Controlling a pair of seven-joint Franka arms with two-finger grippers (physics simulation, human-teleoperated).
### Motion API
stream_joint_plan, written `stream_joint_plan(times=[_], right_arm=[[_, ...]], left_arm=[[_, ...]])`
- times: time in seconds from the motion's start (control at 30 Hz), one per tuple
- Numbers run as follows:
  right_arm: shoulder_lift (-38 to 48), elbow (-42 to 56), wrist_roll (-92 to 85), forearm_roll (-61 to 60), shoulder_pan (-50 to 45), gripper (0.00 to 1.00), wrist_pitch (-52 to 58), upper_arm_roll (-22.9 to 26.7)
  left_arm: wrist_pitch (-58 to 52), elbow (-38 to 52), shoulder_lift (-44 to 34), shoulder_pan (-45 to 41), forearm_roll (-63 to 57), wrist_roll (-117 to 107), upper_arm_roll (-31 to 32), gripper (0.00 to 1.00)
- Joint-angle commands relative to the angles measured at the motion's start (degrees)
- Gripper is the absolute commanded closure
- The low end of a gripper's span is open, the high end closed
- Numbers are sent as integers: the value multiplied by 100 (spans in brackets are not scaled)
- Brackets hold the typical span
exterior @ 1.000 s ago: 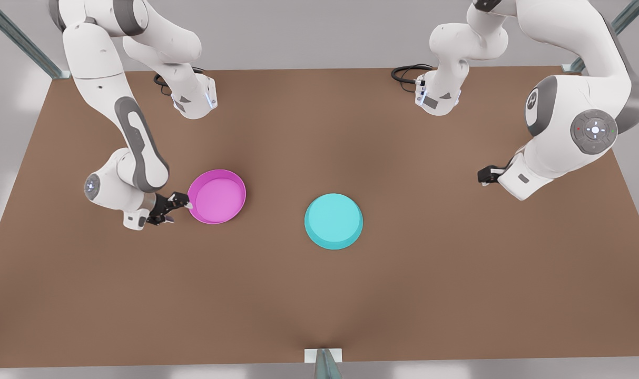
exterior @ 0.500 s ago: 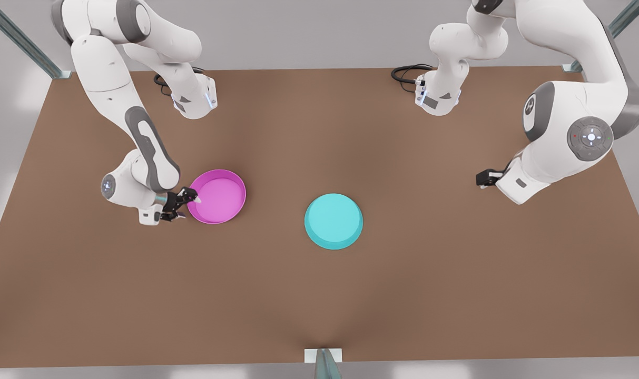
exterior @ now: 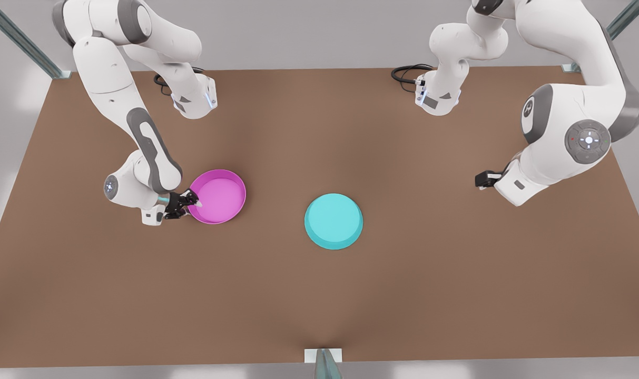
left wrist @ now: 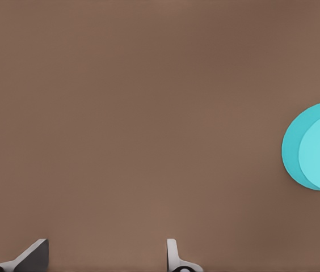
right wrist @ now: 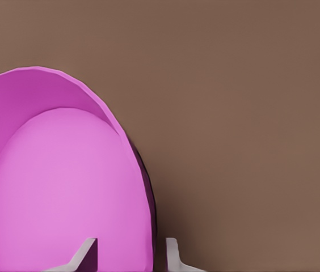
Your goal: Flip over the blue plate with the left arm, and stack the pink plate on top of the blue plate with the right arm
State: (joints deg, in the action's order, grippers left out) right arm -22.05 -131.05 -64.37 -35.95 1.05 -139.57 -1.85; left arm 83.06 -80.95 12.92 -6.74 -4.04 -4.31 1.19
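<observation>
Straddling the pink plate's rim, the right arm works while the left arm waits.

On the brown surface (exterior: 319, 295), the right arm (exterior: 140, 142) sets its gripper (exterior: 188, 202) with spread fingers (right wrist: 86, 255) either side of the pink plate (exterior: 219, 196) rim. The blue plate (exterior: 333, 221) lies underside up mid-surface, well apart. The left gripper (exterior: 482, 179) hovers with fingers (left wrist: 174, 258) spread, empty.
</observation>
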Motion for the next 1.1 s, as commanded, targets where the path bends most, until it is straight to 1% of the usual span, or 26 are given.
stream_joint_plan(times=[0.0,0.17,0.23,0.27,0.3,0.4,0.43,0.47,0.57,0.6,0.83,1.07], right_arm=[[-1,0,4,0,0,48,0,0],[-80,26,4,0,-9,48,0,0],[-80,18,-31,9,-9,50,-9,0],[-80,27,-31,9,-9,55,-9,0],[-98,18,-31,0,-9,55,-9,0],[-89,35,-31,9,-18,71,-9,0],[-89,35,-31,9,-18,71,-9,0],[-89,35,-31,9,-18,76,-9,0],[-98,27,-31,0,-18,76,-18,0],[-98,27,-31,9,-18,79,-18,0],[-80,88,-5,0,-26,79,35,-9],[-63,114,127,-299,-35,79,246,-9]], left_arm=[[0,0,0,-12,-1,0,4,0],[18,9,0,-3,-1,18,4,0],[18,9,0,-3,-1,26,4,0],[18,9,0,-3,-1,26,4,0],[18,9,0,-12,-1,26,4,0],[18,9,0,-3,-1,26,4,0],[18,9,0,-12,-1,26,4,0],[18,9,0,-12,-1,26,4,0],[9,0,0,-12,-1,26,4,0],[9,0,0,-20,-1,26,4,0],[9,0,0,-29,-1,26,4,0],[-18,9,-9,-47,-1,18,4,0]])
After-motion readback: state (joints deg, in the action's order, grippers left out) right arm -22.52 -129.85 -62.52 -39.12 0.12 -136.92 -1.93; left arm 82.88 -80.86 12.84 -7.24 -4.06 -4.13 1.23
